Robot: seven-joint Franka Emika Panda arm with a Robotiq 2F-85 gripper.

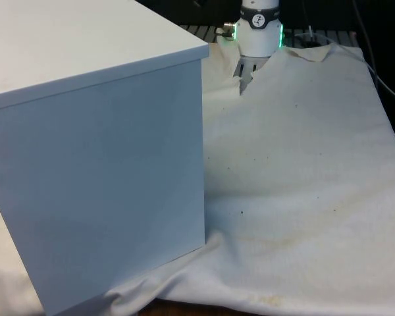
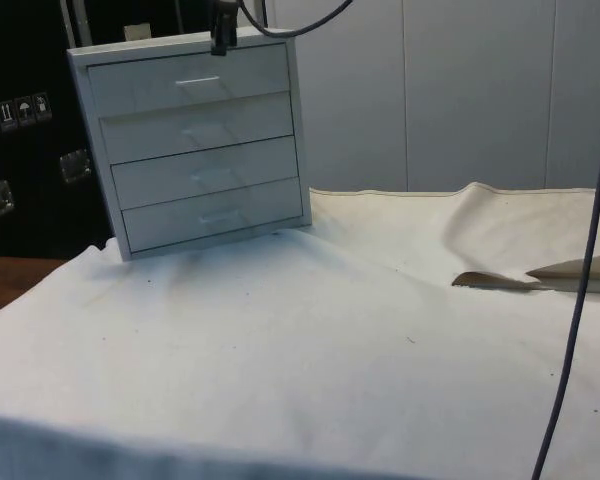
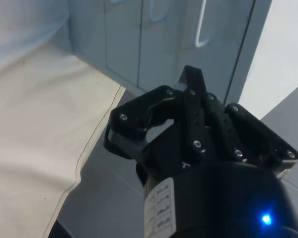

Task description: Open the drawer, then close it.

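Observation:
A white chest of drawers (image 2: 195, 150) stands on the cloth with several drawers stacked in its front, all flush. In the front view its top and one plain side (image 1: 99, 171) fill the front view's left. The top drawer has a slim pale handle (image 2: 197, 80). My black gripper (image 2: 223, 35) hangs at the chest's top front edge, just above that handle and a little to its side. In the wrist view the gripper (image 3: 192, 79) is shut with nothing between its fingers, pointing at the drawer fronts close to a handle (image 3: 201, 29) without touching it.
The white cloth (image 2: 310, 340) covers the table, with raised folds (image 2: 540, 275) near the robot's end. A dark cable (image 2: 580, 280) hangs down in the side view. The robot's base (image 1: 259, 29) stands beyond the chest.

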